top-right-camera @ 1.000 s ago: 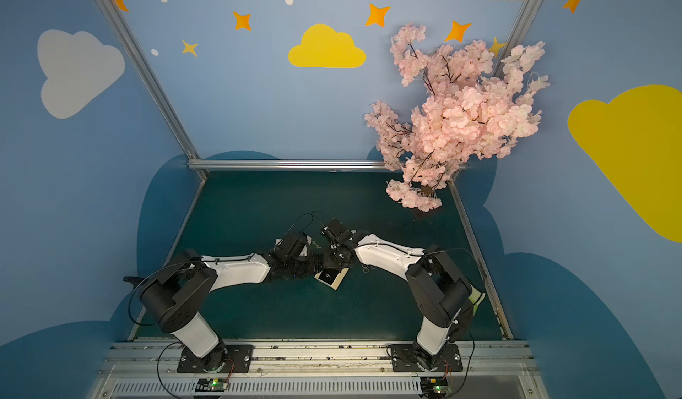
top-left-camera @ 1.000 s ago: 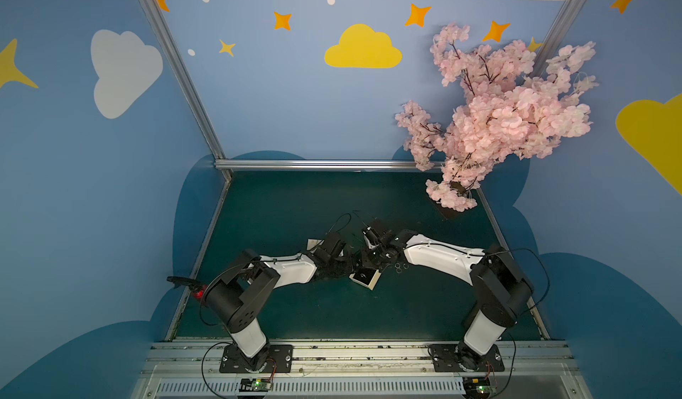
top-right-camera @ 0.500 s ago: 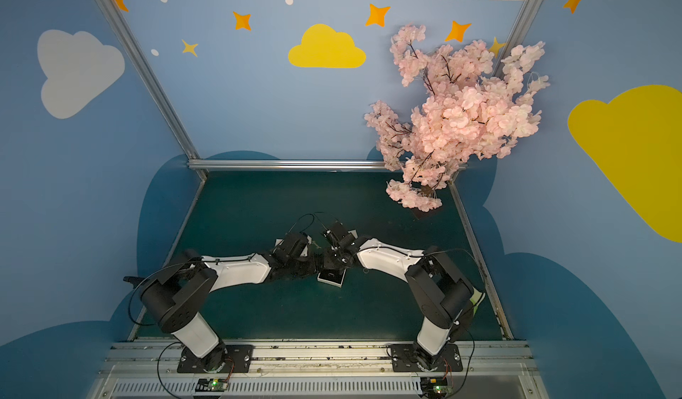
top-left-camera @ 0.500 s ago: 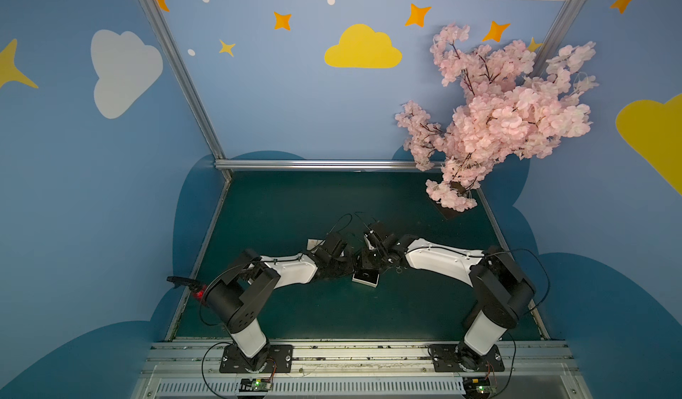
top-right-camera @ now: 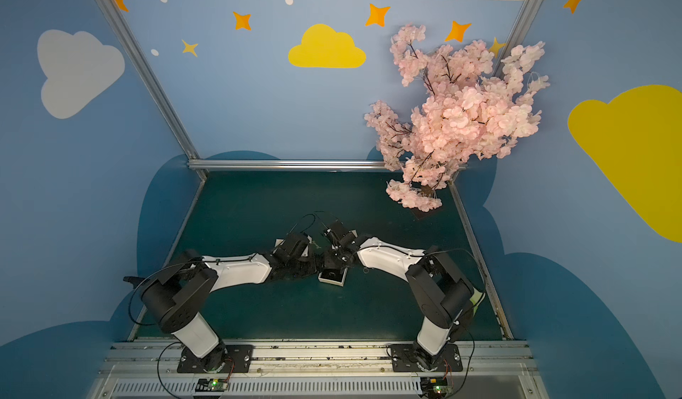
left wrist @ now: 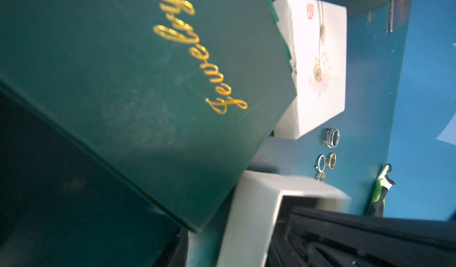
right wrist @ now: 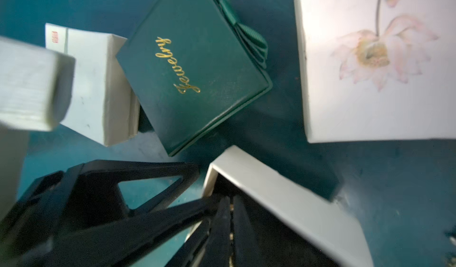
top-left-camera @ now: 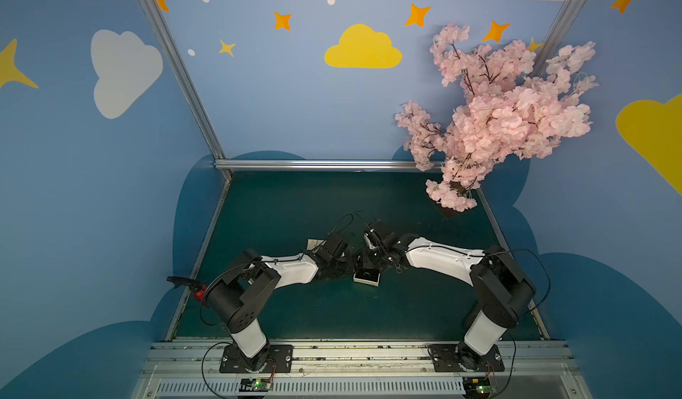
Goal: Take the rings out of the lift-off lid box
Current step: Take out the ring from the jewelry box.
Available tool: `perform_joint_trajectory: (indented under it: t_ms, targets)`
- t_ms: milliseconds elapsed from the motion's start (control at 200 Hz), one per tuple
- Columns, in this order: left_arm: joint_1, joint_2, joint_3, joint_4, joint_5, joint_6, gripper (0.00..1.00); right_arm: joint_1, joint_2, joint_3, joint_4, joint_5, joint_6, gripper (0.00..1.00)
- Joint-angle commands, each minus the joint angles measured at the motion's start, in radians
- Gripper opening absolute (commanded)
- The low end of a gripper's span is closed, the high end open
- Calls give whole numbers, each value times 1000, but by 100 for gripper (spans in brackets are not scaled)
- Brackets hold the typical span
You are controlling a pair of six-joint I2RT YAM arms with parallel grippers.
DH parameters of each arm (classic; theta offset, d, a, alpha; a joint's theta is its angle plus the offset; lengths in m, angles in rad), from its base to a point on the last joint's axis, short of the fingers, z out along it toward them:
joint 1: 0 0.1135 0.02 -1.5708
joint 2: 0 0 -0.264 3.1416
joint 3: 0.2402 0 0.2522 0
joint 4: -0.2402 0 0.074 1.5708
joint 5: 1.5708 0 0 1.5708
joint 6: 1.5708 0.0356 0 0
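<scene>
The open white base of the lift-off lid box [top-left-camera: 366, 276] lies on the green mat, its inside black. My left gripper [left wrist: 234, 223] is shut on its wall [left wrist: 251, 216]. My right gripper [right wrist: 230, 201] is shut, its fingers reaching down inside the base [right wrist: 283, 204]. I cannot tell whether anything is pinched between them. Several rings [left wrist: 332, 137] lie on the mat beside the base, tiny in a top view [top-left-camera: 398, 268]. The white lotus lid [right wrist: 375, 61] lies close by.
A green box [right wrist: 195, 68] with gold "Jewelry" lettering sits beside the base. A second white box [right wrist: 98, 85] is tucked behind it. A pink blossom tree [top-left-camera: 498, 120] overhangs the far right corner. A green-and-white object [left wrist: 381, 191] lies at the mat's right edge.
The white base was tilted up between the grippers a second ago and now lies flat on the mat. The left gripper has closed slightly further, and both wrists have sunk lower.
</scene>
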Motion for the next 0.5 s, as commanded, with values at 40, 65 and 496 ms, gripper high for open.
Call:
perform_joint_trajectory:
  t_ms: [40,65,496]
  targets:
    - [-7,68,-19,-116,-25,-1,47,-20,2,64,-121,-37,-28,0]
    - [-8,66,-20,-115,-28,-1,47,-24,7,72,-133,-43,-29,0]
    - [-28,60,9,-137,-38,21,48,-33,46,88,-102,-66,-4,0]
